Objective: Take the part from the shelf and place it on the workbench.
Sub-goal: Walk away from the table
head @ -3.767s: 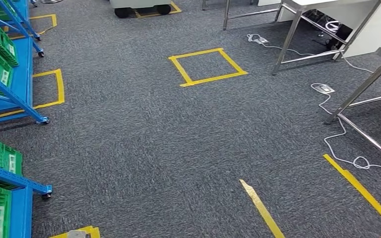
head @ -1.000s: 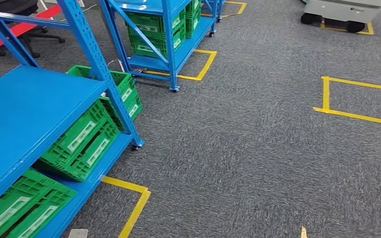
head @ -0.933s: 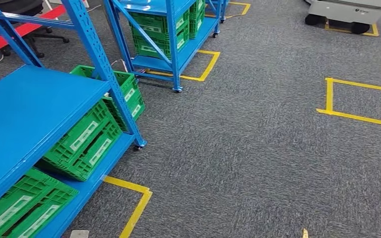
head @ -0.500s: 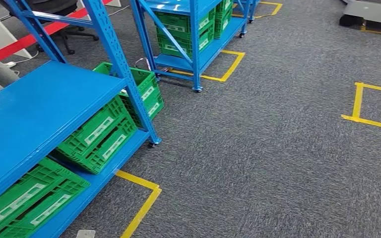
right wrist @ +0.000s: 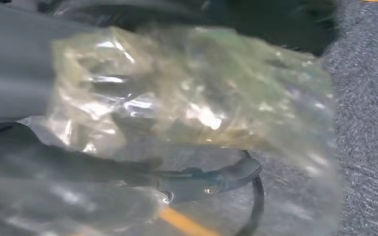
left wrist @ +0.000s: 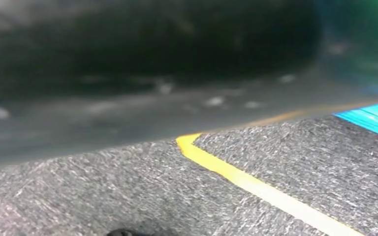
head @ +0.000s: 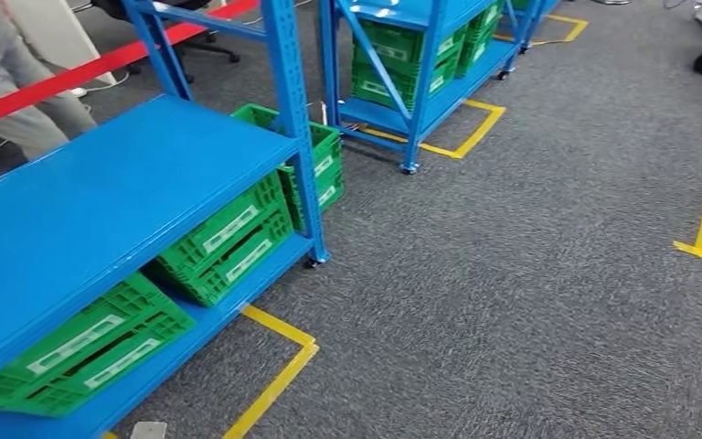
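Your right hand (right wrist: 39,147) is wrapped around a crinkled clear plastic bag (right wrist: 192,98) holding the part, seen close and blurred in the right wrist view over grey carpet (right wrist: 364,98); you cannot tell the bag's long axis or which way it points. You cannot tell how the left hand's fingers lie: its wrist view is blurred dark above a yellow tape line (left wrist: 256,184). In the head view, a blue steel shelf (head: 119,197) carries green slotted plastic crates (head: 228,240).
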`<action>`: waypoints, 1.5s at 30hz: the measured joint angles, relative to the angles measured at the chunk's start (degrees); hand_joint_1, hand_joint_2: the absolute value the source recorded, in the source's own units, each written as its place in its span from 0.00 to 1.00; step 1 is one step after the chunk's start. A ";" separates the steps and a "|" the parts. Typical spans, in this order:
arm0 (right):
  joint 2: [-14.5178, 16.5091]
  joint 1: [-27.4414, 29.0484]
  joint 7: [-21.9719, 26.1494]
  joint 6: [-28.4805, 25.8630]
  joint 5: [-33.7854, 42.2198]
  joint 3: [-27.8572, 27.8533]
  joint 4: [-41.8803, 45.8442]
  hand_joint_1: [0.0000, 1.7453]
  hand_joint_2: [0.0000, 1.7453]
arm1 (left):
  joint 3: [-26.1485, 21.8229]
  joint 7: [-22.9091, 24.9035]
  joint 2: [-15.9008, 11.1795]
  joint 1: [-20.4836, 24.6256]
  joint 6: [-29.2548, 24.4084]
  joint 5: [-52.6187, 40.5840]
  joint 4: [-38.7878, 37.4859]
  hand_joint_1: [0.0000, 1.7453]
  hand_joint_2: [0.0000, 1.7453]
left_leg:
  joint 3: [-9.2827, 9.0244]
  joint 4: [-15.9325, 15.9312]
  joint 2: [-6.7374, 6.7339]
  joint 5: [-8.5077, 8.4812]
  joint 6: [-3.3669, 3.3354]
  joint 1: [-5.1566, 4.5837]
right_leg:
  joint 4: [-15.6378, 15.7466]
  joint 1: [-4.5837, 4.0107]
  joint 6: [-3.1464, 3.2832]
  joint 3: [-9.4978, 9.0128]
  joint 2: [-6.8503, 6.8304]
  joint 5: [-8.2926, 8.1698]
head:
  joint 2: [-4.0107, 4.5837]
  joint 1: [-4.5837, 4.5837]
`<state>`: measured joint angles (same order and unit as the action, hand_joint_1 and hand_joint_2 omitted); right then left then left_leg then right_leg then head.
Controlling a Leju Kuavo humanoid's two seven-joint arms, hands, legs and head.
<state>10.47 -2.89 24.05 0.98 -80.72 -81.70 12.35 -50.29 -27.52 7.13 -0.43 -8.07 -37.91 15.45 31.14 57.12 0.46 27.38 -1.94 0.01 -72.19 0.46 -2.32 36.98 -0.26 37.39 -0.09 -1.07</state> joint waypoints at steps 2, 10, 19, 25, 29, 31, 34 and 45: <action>-0.03 0.09 -0.01 0.00 0.00 0.00 0.04 0.00 0.00 | 0.00 0.00 0.05 -0.08 0.00 -0.03 -0.01 0.00 0.00 | -0.16 0.03 1.01 0.10 0.04 0.01 | -1.10 0.08 -0.09 1.24 0.12 -1.32 | 0.00 0.01; -0.09 0.03 -0.03 0.04 -0.01 0.01 0.13 0.00 0.00 | -0.22 -0.02 0.10 -0.10 0.04 -0.33 -0.01 0.00 0.00 | -0.01 0.39 4.27 0.50 1.90 0.19 | 14.19 0.28 1.13 -5.87 2.76 -7.88 | 0.00 0.05; -0.09 0.16 -0.01 0.09 0.04 0.00 0.25 0.00 0.00 | -0.38 -0.07 0.00 -0.13 0.01 -0.54 -0.01 0.00 0.00 | 6.88 13.96 -0.04 4.88 2.97 0.33 | 14.78 0.22 2.69 -7.30 -1.71 -7.01 | 0.00 -0.55; -0.09 0.01 0.01 0.14 0.04 0.00 0.28 0.00 0.00 | -0.41 -0.11 -0.15 0.07 0.00 -0.62 -0.02 0.00 0.00 | 1.18 1.25 -3.22 0.30 1.08 -0.76 | 14.90 -0.39 1.27 -8.56 -4.48 -5.40 | 0.00 -0.43; -0.09 -0.16 0.05 0.17 0.04 0.00 0.37 0.00 0.00 | -0.44 -0.16 -0.17 -0.15 0.01 -0.67 -0.02 0.00 0.00 | 0.39 0.43 -1.36 0.19 0.13 -0.08 | 9.74 -0.06 0.14 -6.44 -1.51 -2.48 | -0.01 -0.04; -0.09 0.03 0.06 0.16 0.05 0.00 0.37 0.00 0.00 | -0.44 -0.17 -0.21 0.03 0.03 -0.67 -0.02 0.00 0.00 | 0.20 0.44 -0.32 0.47 -0.18 -0.05 | 1.86 0.10 -0.20 -1.77 -0.14 0.21 | -0.01 0.21; -0.09 0.19 0.05 0.15 0.06 0.00 0.38 0.00 0.00 | -0.44 -0.17 -0.16 -0.09 0.05 -0.67 -0.02 0.00 0.00 | -0.76 0.48 1.35 1.22 -0.07 -0.01 | -0.29 0.18 -0.40 1.36 0.15 -2.36 | 0.00 0.27; -0.11 0.13 0.05 0.12 0.09 -0.01 0.44 0.00 0.00 | -0.57 -0.24 -0.22 0.07 0.06 -0.70 -0.02 0.00 0.00 | 2.12 8.21 1.06 6.41 2.99 0.22 | 13.96 0.45 2.80 -5.84 0.66 -7.45 | 0.00 -0.33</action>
<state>10.36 -2.76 24.11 1.10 -80.63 -81.71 12.79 -50.86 -27.76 6.91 -0.36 -8.00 -38.62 15.44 33.26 65.33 1.52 33.79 1.05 0.24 -58.22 0.92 0.48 31.15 0.40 29.93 -0.09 -1.40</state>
